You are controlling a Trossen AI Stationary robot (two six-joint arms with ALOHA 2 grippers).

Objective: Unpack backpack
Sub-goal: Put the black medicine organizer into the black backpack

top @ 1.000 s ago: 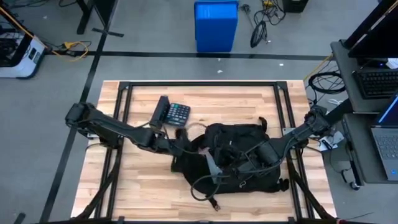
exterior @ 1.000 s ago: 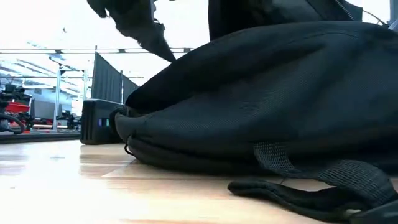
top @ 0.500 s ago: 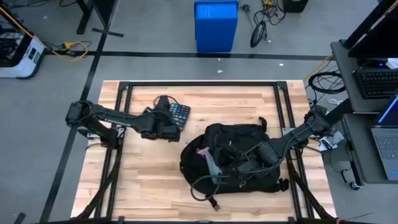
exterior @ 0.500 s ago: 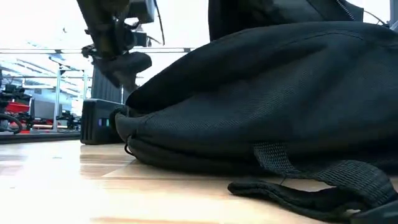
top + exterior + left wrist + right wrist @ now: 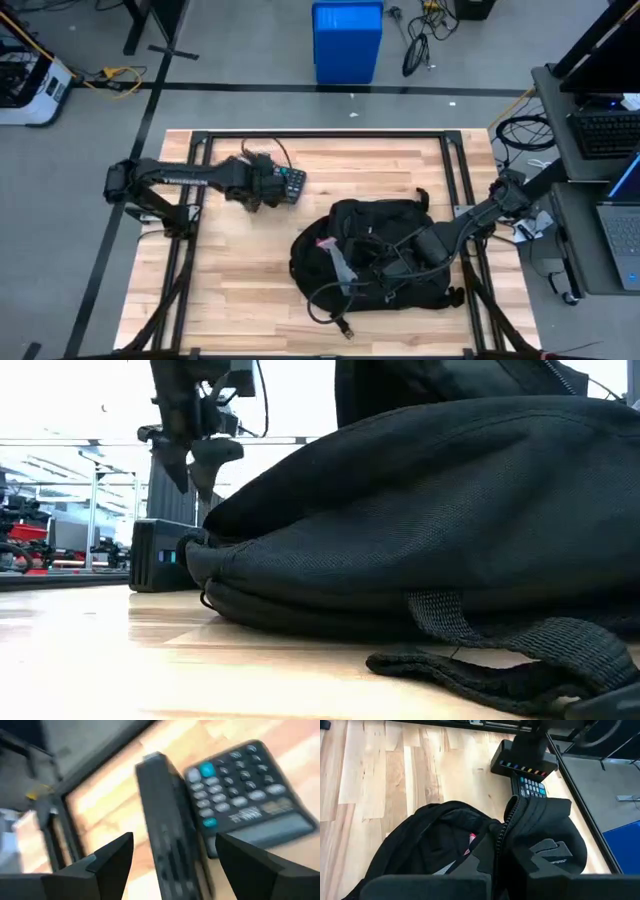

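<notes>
The black backpack (image 5: 390, 240) lies flat on the wooden table, right of centre, with its top opening gaping and something pink (image 5: 471, 839) inside. My right gripper (image 5: 385, 262) is shut on the fabric at that opening. A black calculator (image 5: 290, 182) lies far left of the backpack, with a black box (image 5: 522, 760) beside it. My left gripper (image 5: 262, 185) hangs open above these two, fingers pointing down. The box (image 5: 165, 830) shows between its fingers, which do not touch it. My right gripper pinches the zippered edge of the backpack's opening (image 5: 506, 832) between its two fingers, coming from the table's right side. The edge stands raised as a flap above the rest of the backpack (image 5: 420, 840), which stays on the table.
A black metal frame (image 5: 320, 135) runs around the tabletop. Loose straps and a buckle (image 5: 345, 325) trail off the backpack toward the near edge. Bare wood lies at the near left (image 5: 220, 290). A blue bin (image 5: 347, 40) stands on the floor beyond the table.
My left gripper has pulled back from the backpack's opening toward the table's far left, ending above the calculator and the black box with its fingers pointing down. My right gripper has kept its hold on the backpack.
</notes>
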